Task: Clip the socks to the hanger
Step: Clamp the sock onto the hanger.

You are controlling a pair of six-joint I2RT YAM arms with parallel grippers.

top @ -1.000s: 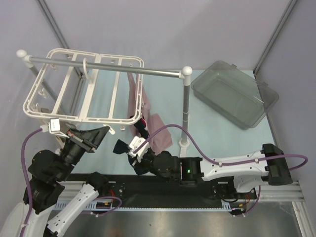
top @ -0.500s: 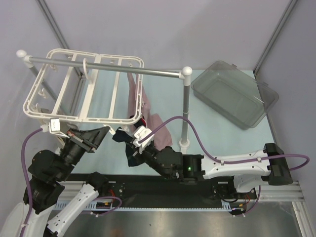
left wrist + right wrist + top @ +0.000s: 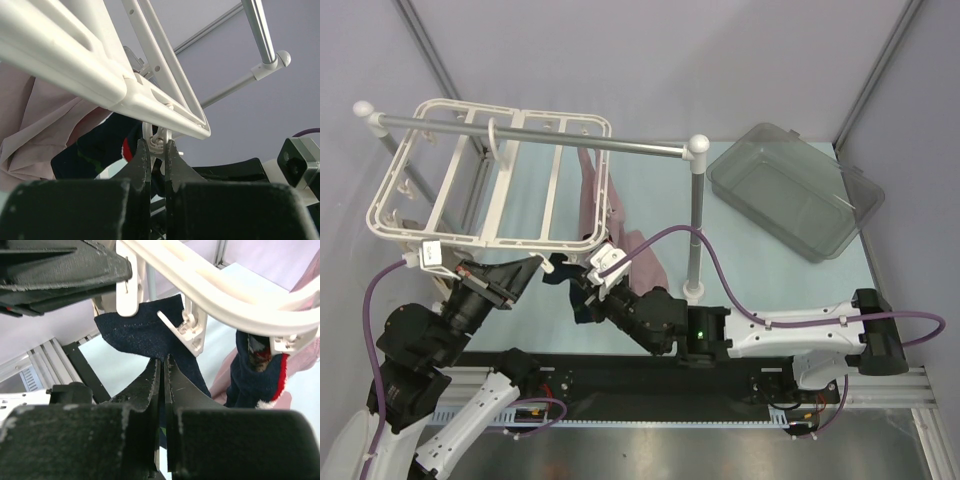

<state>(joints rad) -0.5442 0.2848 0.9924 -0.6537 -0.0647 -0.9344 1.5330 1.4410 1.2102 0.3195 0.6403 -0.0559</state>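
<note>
squeezing a clip (image 3: 158, 136) in the left gripper (image 3: 157, 146), we pinched the sock (image 3: 145, 332) in the right gripper (image 3: 163, 362), edge just under it.

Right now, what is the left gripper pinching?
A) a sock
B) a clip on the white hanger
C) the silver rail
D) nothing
B: the left gripper is shut on a white clip at the edge of the hanger; the right gripper holds the sock.

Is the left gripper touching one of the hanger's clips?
Touching. The left wrist view shows the left gripper pinching a white clip under the hanger.
</note>
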